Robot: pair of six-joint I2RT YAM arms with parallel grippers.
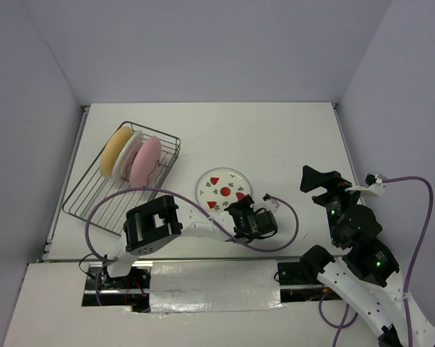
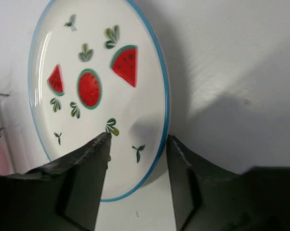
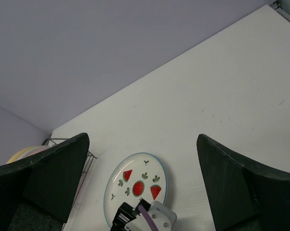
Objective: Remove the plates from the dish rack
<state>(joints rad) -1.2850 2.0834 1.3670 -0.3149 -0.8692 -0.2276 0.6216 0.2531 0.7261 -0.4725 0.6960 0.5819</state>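
Top: white round watermelon-marked ceramic plate point(image 1: 221, 186) flat beside dark wire dish rack point(image 1: 87, 199), three plates point(image 1: 145, 160) on edge inside. Left wrist: left gripper point(image 2: 138, 144) parted astride its rim; likely stiff, slick, breakable, so pinch rims. Right wrist: right gripper point(image 3: 142, 142) wide apart, empty.

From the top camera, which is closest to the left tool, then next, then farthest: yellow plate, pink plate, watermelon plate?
1. Watermelon plate, on the table, at the left tool.
2. Pink plate, in the dish rack, nearer side.
3. Yellow plate, in the rack, far left.
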